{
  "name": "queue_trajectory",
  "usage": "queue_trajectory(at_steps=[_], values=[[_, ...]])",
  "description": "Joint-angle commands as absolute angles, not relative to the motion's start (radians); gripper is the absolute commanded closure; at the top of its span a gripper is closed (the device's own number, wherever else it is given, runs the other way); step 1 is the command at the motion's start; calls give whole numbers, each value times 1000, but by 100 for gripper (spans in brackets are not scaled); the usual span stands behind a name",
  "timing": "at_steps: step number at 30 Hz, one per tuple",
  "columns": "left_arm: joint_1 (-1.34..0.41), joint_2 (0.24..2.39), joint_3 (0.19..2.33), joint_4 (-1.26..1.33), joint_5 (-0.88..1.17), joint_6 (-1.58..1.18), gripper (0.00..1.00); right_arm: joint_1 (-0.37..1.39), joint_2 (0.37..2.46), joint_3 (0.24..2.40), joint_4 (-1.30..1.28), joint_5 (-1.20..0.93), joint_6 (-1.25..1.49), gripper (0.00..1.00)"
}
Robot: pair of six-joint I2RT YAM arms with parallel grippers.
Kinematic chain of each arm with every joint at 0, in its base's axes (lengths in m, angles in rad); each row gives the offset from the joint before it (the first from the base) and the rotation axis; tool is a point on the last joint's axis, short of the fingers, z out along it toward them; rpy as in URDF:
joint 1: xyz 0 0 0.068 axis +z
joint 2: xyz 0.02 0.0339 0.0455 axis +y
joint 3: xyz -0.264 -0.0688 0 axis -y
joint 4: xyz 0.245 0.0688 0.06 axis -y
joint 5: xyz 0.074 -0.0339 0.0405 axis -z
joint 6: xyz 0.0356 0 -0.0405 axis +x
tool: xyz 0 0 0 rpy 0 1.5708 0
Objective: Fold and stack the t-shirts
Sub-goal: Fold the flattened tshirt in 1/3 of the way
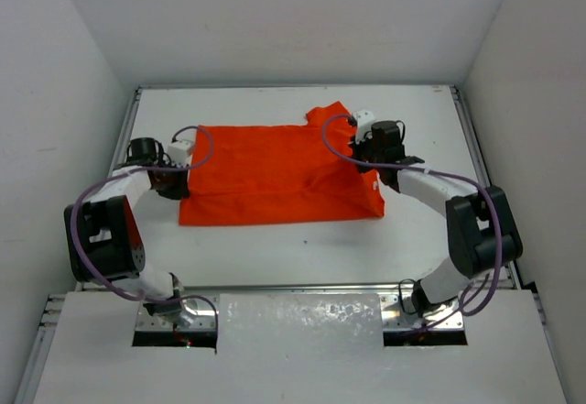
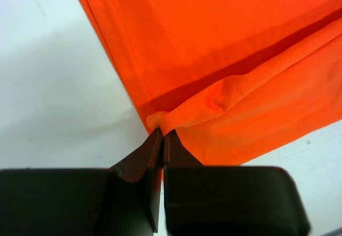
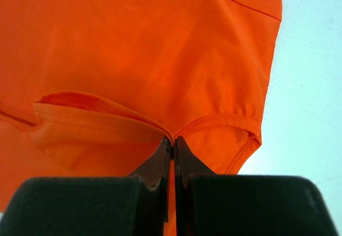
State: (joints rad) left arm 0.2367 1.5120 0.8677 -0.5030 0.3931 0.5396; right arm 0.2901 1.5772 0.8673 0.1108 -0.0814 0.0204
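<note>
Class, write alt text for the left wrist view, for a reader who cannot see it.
The left gripper, jaws shut, pinches a bunched edge of an orange-red t-shirt. The cloth spreads across the upper right, with white table at the left.

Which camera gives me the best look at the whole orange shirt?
The top view: it alone shows the entire shirt, lying on the table. The wrist views show only close patches pinched by the left gripper and right gripper.

My fingers (image 2: 140, 164) are dark, matt plastic. The t-shirt (image 2: 224, 43) is soft orange cloth, finely meshed along its fold. The table (image 2: 48, 86) is smooth, matt white.
</note>
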Motion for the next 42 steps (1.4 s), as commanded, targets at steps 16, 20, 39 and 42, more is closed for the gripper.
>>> queue_trajectory(at_steps=[16,20,39,42], values=[[238,1629,937,-388,367,532,86,253,1723,1003,123,-107,-6,100],[239,1684,1012,-383,289,448,70,253,1794,1055,74,-46,32,81],[241,1451,1045,-672,374,406,51,200,1343,829,-206,-132,330,100],[183,1474,981,-675,353,436,52,286,1301,706,-86,-202,382,100]])
